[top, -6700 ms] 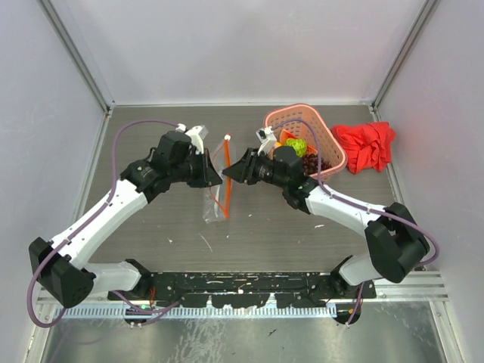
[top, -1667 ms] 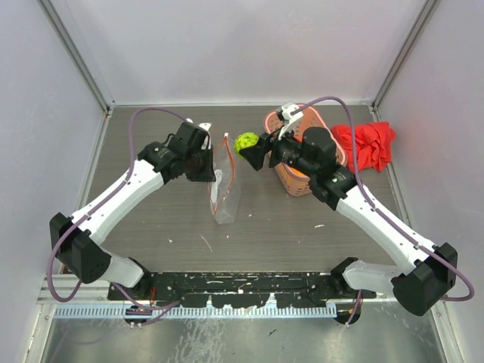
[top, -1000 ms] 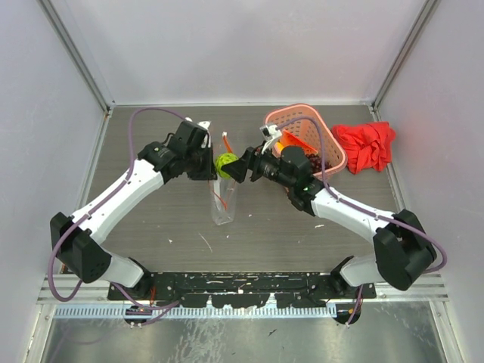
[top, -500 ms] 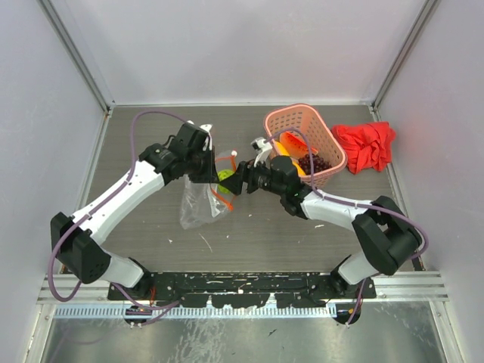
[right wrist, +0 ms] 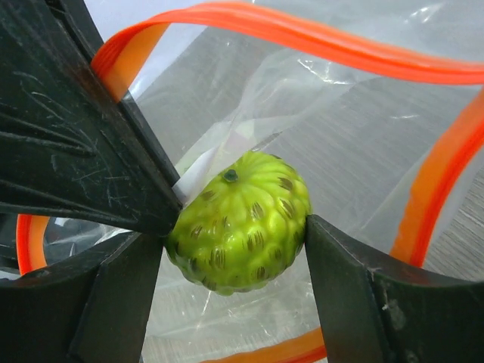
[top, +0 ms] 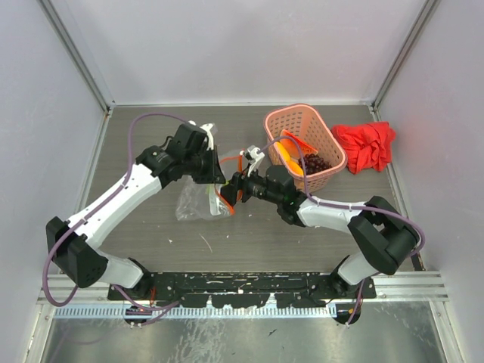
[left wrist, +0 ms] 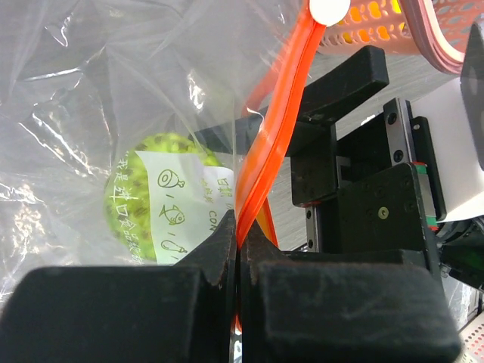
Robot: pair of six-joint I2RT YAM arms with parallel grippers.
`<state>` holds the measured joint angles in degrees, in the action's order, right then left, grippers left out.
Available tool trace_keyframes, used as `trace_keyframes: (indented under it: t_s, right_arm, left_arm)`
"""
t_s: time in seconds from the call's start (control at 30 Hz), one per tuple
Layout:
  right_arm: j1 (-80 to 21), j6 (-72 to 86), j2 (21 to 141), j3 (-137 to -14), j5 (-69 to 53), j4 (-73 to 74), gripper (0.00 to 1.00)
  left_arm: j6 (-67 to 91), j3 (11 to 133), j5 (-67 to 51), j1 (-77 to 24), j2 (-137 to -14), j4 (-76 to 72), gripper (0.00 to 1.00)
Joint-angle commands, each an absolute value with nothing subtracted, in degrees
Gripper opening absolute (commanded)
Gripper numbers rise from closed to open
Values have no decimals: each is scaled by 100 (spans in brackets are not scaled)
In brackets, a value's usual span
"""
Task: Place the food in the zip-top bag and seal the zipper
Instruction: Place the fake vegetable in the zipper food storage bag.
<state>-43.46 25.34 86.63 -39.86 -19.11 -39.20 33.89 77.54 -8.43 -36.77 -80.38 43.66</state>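
Observation:
My right gripper (right wrist: 238, 234) is shut on the bumpy lime-green ball (right wrist: 240, 221), one finger pressing each side, inside the mouth of the clear zip-top bag (top: 198, 203). The orange-red zipper (right wrist: 318, 38) loops around the ball. My left gripper (left wrist: 240, 249) is shut on the zipper (left wrist: 276, 128), holding the bag's mouth up. Through the plastic, the left wrist view shows the green ball (left wrist: 151, 200). From above, the left gripper (top: 219, 175) and right gripper (top: 231, 189) meet at the bag's mouth. An orange piece (top: 291, 155) and the purple grape bunch (top: 316, 162) lie in the basket.
A pink lattice basket (top: 291, 110) stands at the back right, just behind my right arm. A crumpled red cloth (top: 365, 145) lies to its right. White walls close off the table on three sides.
My right gripper has carried the green ball down and to the left, into the bag's mouth. The bag has swung from hanging upright to bulging out to the left.

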Motion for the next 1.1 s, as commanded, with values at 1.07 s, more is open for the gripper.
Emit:
trace_keyframes:
  t_s: [1.07]
  right_arm:
    - [-4327,814,6351,-6397,-136,1000,100]
  left_arm:
    - [1504,7326,600,-3709,-6528,3684,0]
